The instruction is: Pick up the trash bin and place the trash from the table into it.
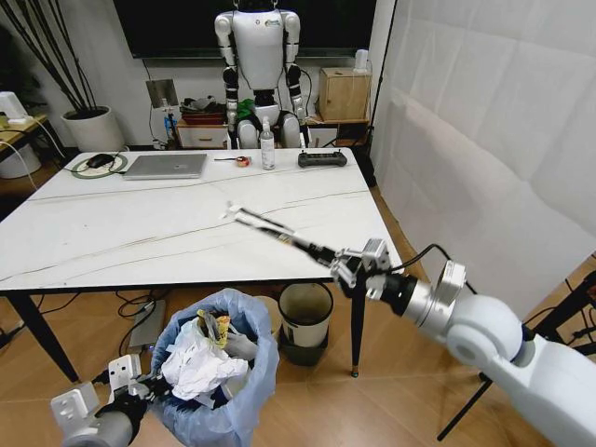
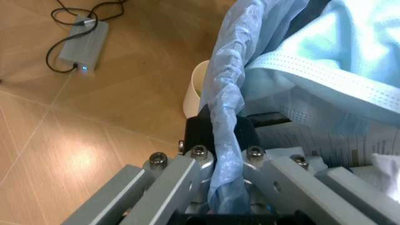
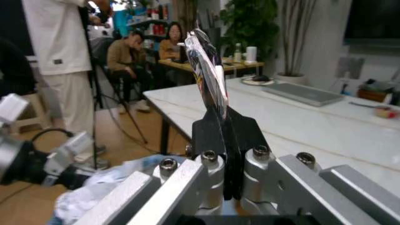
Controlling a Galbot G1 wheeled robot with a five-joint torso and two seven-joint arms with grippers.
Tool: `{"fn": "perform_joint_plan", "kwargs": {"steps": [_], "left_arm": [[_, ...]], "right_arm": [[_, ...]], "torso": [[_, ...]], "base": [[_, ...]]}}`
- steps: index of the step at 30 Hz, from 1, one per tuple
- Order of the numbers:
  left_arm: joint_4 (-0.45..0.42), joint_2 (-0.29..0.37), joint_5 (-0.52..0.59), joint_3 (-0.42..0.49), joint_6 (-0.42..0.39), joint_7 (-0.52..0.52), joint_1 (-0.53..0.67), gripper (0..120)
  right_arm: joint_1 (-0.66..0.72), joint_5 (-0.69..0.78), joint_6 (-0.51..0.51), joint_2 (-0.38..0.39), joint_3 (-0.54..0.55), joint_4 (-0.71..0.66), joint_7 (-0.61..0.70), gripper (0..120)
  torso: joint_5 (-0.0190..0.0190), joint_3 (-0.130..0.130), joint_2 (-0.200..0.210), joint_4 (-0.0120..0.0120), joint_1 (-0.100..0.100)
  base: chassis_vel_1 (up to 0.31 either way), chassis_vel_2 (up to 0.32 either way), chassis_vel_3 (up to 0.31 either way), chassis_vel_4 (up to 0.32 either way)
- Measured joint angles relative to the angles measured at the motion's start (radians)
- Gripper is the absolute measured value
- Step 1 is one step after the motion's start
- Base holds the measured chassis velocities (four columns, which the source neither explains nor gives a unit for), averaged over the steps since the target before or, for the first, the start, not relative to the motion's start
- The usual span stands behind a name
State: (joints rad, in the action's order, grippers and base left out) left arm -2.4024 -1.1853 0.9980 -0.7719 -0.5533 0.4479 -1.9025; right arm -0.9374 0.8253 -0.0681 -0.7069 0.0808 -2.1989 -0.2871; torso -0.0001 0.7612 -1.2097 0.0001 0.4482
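Right gripper point(image 1: 328, 253) clamped on flat wrapper point(image 1: 265, 223), projecting beyond fingertips | left gripper point(image 2: 226, 136) clamped on trash bin point(image 1: 223, 368) bag rim

Counter point(image 1: 140, 233) front: bare, open passage.
Far edge: laptop point(image 1: 166, 166), bottle point(image 1: 267, 144), controller point(image 1: 322, 159) obstruct.
Floor: round bin point(image 1: 305, 321) beside trash bin point(image 1: 219, 372).
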Motion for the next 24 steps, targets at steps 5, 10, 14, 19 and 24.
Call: {"fn": "perform_joint_plan", "kwargs": {"steps": [5, 10, 14, 19, 24], "left_arm": [[-0.012, -0.009, 0.000, 0.003, -0.001, 0.000, -0.005, 0], [-0.017, -0.013, 0.000, 0.003, -0.003, 0.000, -0.012, 0], [-0.009, -0.010, 0.002, 0.001, -0.004, 0.002, -0.004, 0], [-0.006, -0.007, 0.011, 0.001, -0.009, 0.009, 0.004, 0], [-0.004, -0.008, 0.011, 0.002, -0.011, 0.011, 0.006, 0]], "right_arm": [[0.046, -0.041, 0.048, -0.064, 0.156, 0.075, -0.015, 0], [0.110, -0.042, 0.057, -0.105, 0.237, 0.132, -0.020, 0], [0.143, -0.042, 0.067, -0.121, 0.295, 0.158, -0.039, 0], [0.152, -0.060, 0.078, -0.129, 0.356, 0.180, -0.049, 0], [0.148, -0.091, 0.084, -0.129, 0.387, 0.194, -0.051, 0]], "torso": [[0.0001, 0.000, 0.000, -0.0001, 0.000], [0.0001, 0.000, 0.000, 0.0002, 0.000], [-0.0001, 0.000, 0.000, 0.0001, 0.000], [-0.0001, 0.000, 0.000, 0.0000, 0.000], [-0.0001, 0.000, 0.000, 0.0000, 0.000]], "base": [[0.000, 0.000, 0.000, 0.000], [0.000, 0.000, 0.000, 0.000], [0.000, 0.000, 0.000, 0.000], [0.000, 0.000, 0.000, 0.000], [0.000, 0.000, 0.000, 0.000]]}}
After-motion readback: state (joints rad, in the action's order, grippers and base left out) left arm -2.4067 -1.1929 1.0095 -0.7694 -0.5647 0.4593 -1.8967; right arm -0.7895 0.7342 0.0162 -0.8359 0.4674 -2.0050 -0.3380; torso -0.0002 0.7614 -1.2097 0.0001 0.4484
